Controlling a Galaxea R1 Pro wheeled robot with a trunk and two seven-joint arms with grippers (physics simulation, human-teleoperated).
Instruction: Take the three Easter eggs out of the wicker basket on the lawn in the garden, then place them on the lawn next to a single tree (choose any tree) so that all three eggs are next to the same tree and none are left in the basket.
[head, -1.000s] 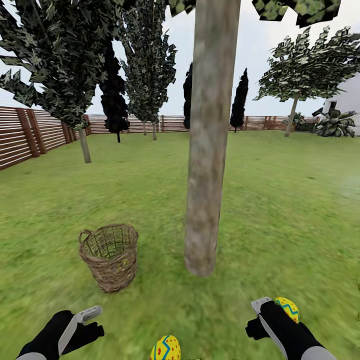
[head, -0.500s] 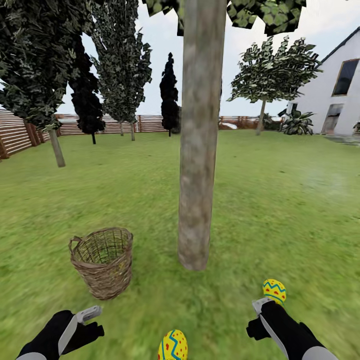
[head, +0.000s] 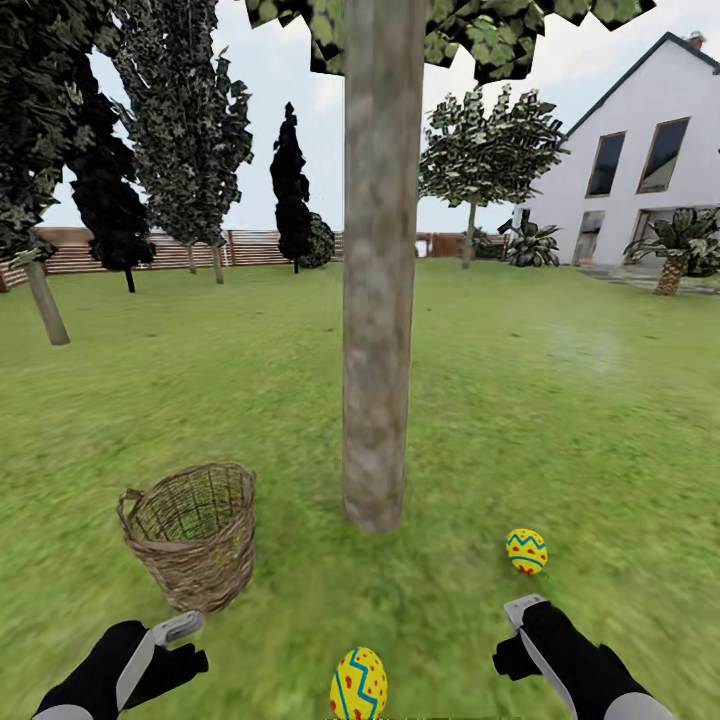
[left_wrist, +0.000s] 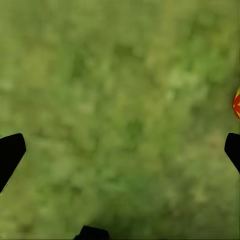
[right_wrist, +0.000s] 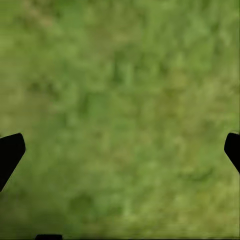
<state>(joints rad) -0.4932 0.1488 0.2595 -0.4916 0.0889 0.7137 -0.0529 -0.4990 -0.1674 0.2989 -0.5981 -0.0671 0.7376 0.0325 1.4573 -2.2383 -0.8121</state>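
The wicker basket (head: 190, 535) stands on the lawn (head: 560, 420), left of the tree (head: 377, 300) with its thick grey-brown trunk. One Easter egg (head: 527, 550) lies on the grass to the right of the trunk's foot. Another egg (head: 358, 685) lies nearer me, at the picture's bottom edge, and its sliver (left_wrist: 236, 104) shows in the left wrist view. My left gripper (head: 180, 645) hangs open just below the basket, empty (left_wrist: 120, 150). My right gripper (head: 512, 635) is open and empty (right_wrist: 120, 150), a little short of the right egg. The weave hides the basket's inside.
Other trees and dark cypresses (head: 292, 185) stand far back by a wooden fence (head: 250, 248). A white house (head: 650, 170) with palms rises at the far right. Open grass stretches to the right of the trunk.
The whole view has swung right, bringing more of the house into sight. The right egg, earlier half hidden behind my right gripper, now lies apart from it on the grass. Both grippers look unchanged.
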